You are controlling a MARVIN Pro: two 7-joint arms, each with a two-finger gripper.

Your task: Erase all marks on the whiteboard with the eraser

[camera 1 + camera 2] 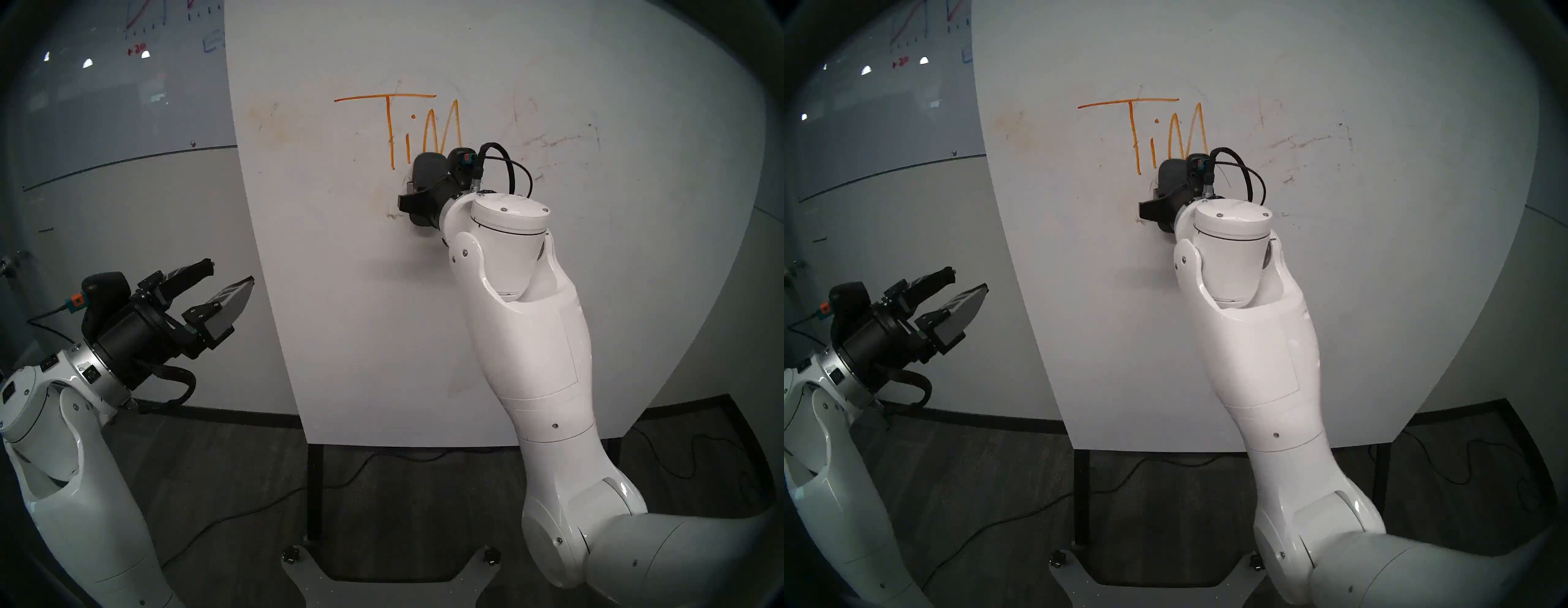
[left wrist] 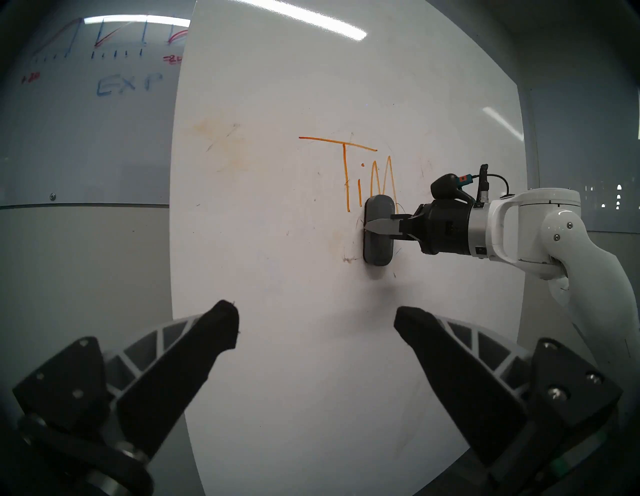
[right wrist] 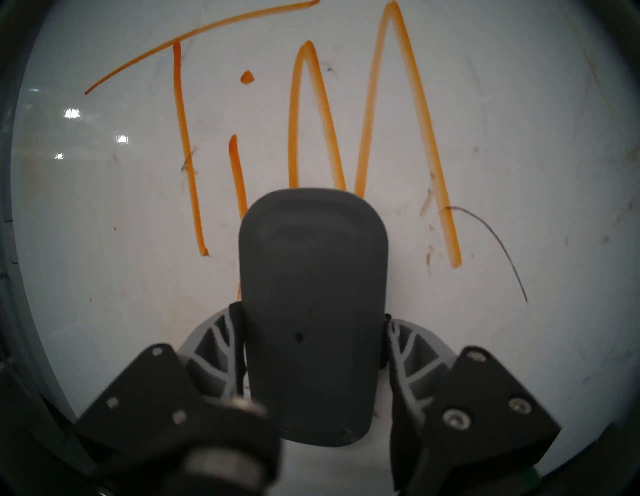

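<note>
The whiteboard (image 1: 339, 318) stands upright in front of me. The marks (image 1: 388, 123) are orange letters "TiM", with faint dark scribbles (image 1: 551, 142) to their right and a pale orange smudge (image 1: 271, 123) to their left. My right gripper (image 3: 311, 313) is shut on the dark grey eraser (image 3: 311, 259). It holds the eraser upright and flat on the board just below the letters, its top end over the feet of the "i" and "M". The eraser also shows in the left wrist view (image 2: 379, 249). My left gripper (image 1: 229, 273) is open and empty, off the board's left edge.
A greyish glass board (image 1: 127, 85) with red and blue graphs hangs on the wall at the back left. The whiteboard's dark metal leg (image 1: 315, 488) stands on the floor. Black cables (image 1: 254, 505) lie on the floor.
</note>
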